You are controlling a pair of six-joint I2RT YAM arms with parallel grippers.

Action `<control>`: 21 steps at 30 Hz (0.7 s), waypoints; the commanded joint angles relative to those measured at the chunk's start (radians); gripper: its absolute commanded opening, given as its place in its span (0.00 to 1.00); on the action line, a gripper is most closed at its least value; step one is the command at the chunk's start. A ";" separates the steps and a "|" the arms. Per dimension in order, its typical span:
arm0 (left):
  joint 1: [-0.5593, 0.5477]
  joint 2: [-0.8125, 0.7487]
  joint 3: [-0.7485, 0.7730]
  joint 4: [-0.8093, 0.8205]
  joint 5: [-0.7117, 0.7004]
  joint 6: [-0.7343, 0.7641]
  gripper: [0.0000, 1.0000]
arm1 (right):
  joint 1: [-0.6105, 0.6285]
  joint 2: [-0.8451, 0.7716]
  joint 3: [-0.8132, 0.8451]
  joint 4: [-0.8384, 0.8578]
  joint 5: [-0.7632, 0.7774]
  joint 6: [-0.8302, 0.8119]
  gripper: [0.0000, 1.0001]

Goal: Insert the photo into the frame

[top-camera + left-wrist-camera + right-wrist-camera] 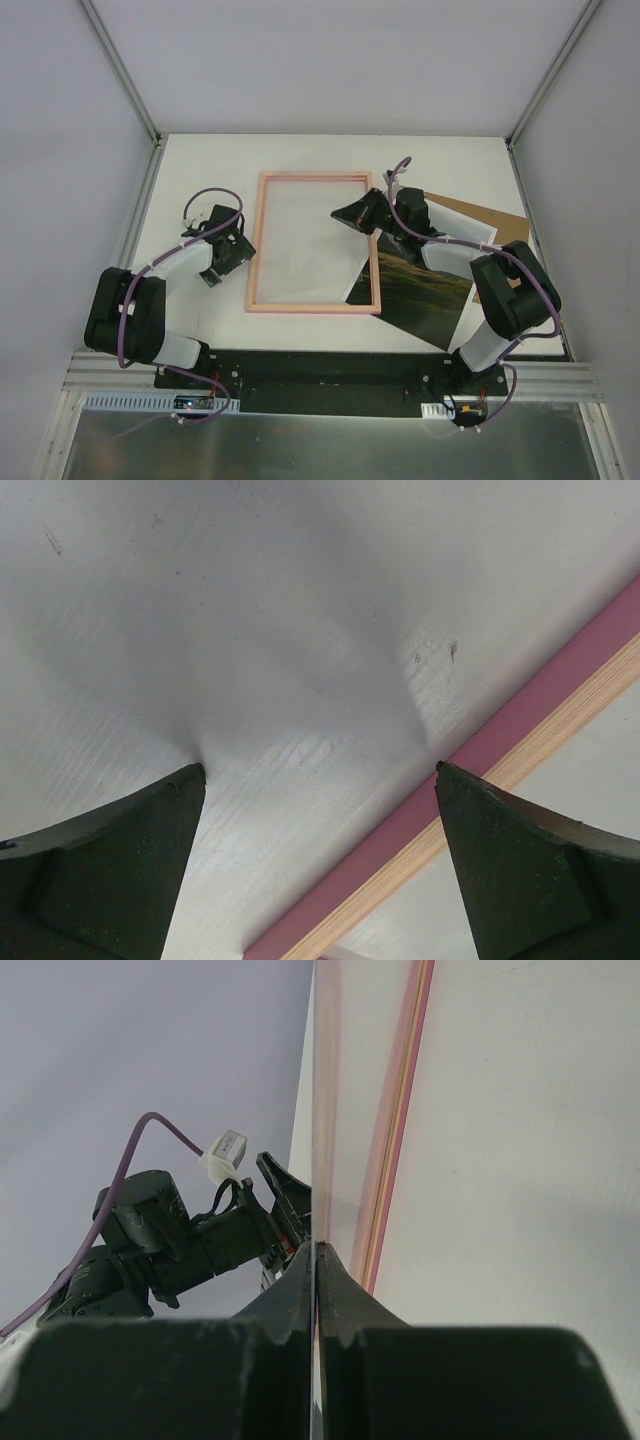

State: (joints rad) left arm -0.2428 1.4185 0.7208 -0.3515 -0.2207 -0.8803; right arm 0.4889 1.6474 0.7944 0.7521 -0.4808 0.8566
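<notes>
The frame [255, 240] lies flat in the middle of the table. The photo [420, 295] lies face up at its lower right, one corner showing inside the frame. My right gripper [349, 213] is over the frame's right side. In the right wrist view it [317, 1250] is shut on the edge of a thin clear sheet [335, 1110], seen edge-on, with the frame's rail [400, 1110] beyond. My left gripper [226, 256] is open and empty by the frame's left rail. In the left wrist view it [320, 770] is low over the table, the pink rail [520, 730] close to the right finger.
The brown backing board [490, 218] lies at the right behind the right arm, with a white sheet [462, 232] on it. Metal posts and grey walls close in the table on the left, right and back.
</notes>
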 commanded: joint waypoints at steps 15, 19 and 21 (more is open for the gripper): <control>-0.016 0.050 -0.031 -0.032 0.049 -0.009 0.99 | -0.003 0.022 0.005 -0.051 -0.031 -0.119 0.01; -0.016 0.051 -0.029 -0.032 0.049 -0.009 0.99 | -0.001 0.014 0.008 -0.094 -0.031 -0.140 0.01; -0.016 0.051 -0.029 -0.032 0.049 -0.009 0.99 | -0.001 0.009 0.005 -0.105 -0.030 -0.148 0.01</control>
State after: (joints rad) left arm -0.2428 1.4216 0.7231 -0.3538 -0.2268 -0.8803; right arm 0.4679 1.6600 0.7830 0.6991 -0.4797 0.7628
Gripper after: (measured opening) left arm 0.990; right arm 0.009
